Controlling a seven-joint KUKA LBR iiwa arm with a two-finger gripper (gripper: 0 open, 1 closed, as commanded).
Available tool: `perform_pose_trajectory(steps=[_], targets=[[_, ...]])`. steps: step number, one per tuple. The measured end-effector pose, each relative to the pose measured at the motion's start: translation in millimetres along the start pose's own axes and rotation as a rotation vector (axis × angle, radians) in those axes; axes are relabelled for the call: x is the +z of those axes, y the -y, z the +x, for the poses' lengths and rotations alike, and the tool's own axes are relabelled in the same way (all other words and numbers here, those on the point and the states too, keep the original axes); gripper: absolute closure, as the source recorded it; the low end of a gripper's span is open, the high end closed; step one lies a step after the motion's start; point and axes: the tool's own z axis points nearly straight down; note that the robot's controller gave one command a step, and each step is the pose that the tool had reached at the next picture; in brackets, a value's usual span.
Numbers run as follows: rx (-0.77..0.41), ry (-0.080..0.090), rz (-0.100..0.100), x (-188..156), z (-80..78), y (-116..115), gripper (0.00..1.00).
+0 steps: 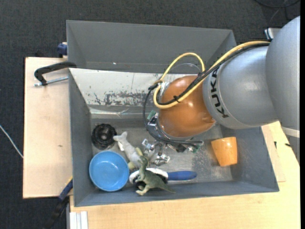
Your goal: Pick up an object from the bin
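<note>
My gripper point(157, 152) hangs low in the middle of the bin, under the arm's orange cover, just above the floor. Directly below it in the view lies a green toy dinosaur point(151, 180), by the front wall. A white toy figure point(125, 143) lies just left of the gripper. A thing with a blue handle point(181, 176) lies flat to the gripper's lower right, its white end next to the dinosaur. I see nothing held in the gripper.
A blue bowl point(108, 171) sits in the front left corner, with a black round ribbed thing point(103, 134) behind it. An orange cup point(225, 150) lies on its side at the right. The arm covers the bin's right middle.
</note>
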Motion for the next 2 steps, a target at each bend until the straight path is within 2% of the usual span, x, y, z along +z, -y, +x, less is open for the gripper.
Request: perform_pose_trajectory(steps=[2], targets=[[0.000,0.000,0.000,0.0,0.0,0.0,1.00]])
